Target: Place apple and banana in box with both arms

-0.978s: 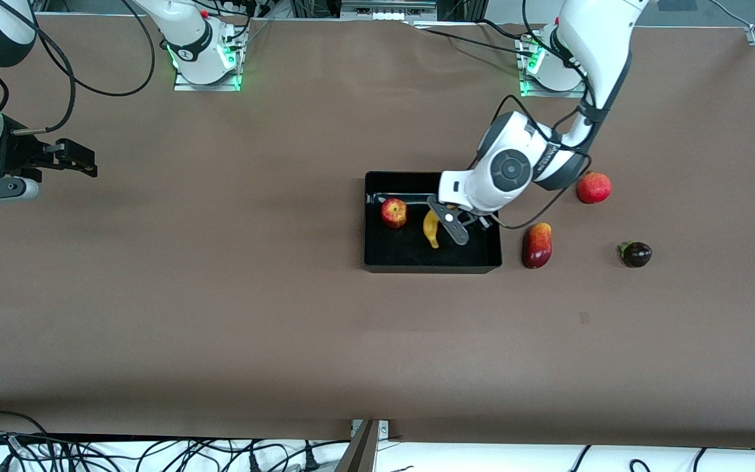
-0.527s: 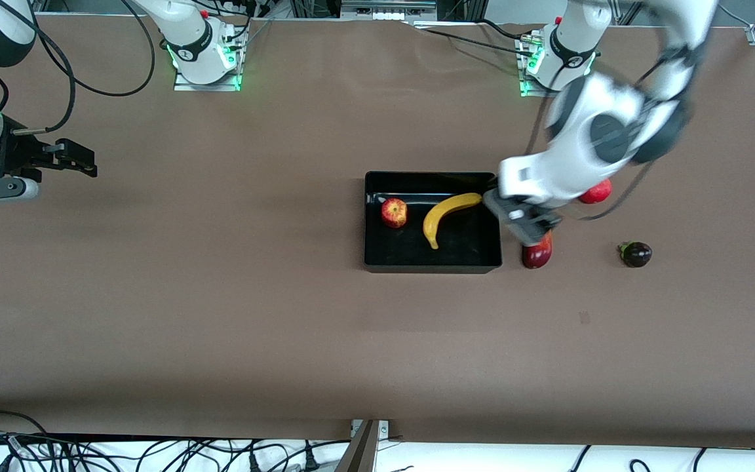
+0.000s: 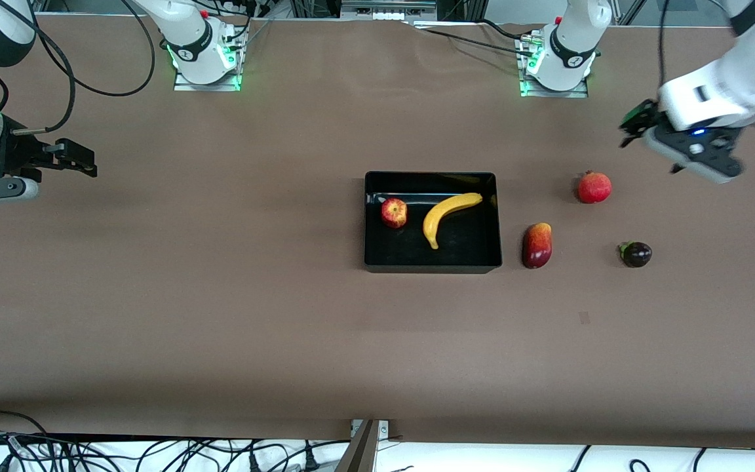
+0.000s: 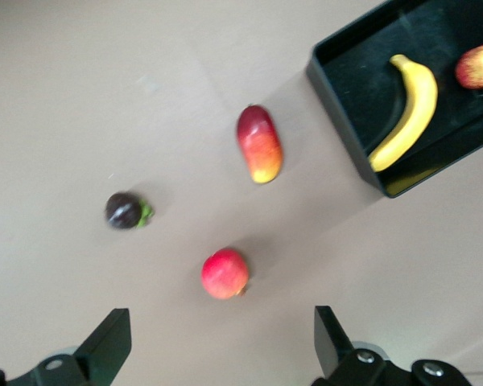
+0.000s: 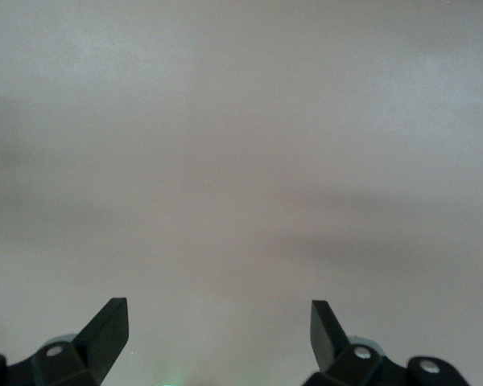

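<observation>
The apple point(image 3: 394, 213) and the banana point(image 3: 446, 215) lie side by side in the black box point(image 3: 432, 264) at mid-table. They also show in the left wrist view, the banana point(image 4: 407, 114) and the apple point(image 4: 479, 66) inside the box point(image 4: 350, 137). My left gripper point(image 3: 693, 147) is open and empty, up in the air over the table at the left arm's end, apart from the box. In its wrist view point(image 4: 221, 342) its fingers stand wide apart. My right gripper point(image 3: 56, 160) is open and empty, waiting over bare table at the right arm's end point(image 5: 217, 334).
Three other fruits lie on the table toward the left arm's end: a round red fruit point(image 3: 594, 187), a red-orange mango point(image 3: 537, 245) beside the box, and a small dark fruit point(image 3: 636, 254). Arm bases stand along the table's top edge.
My left gripper let go of the banana in the box, then rose and swung away toward the left arm's end. The banana now lies fully in view. The right arm has not moved.
</observation>
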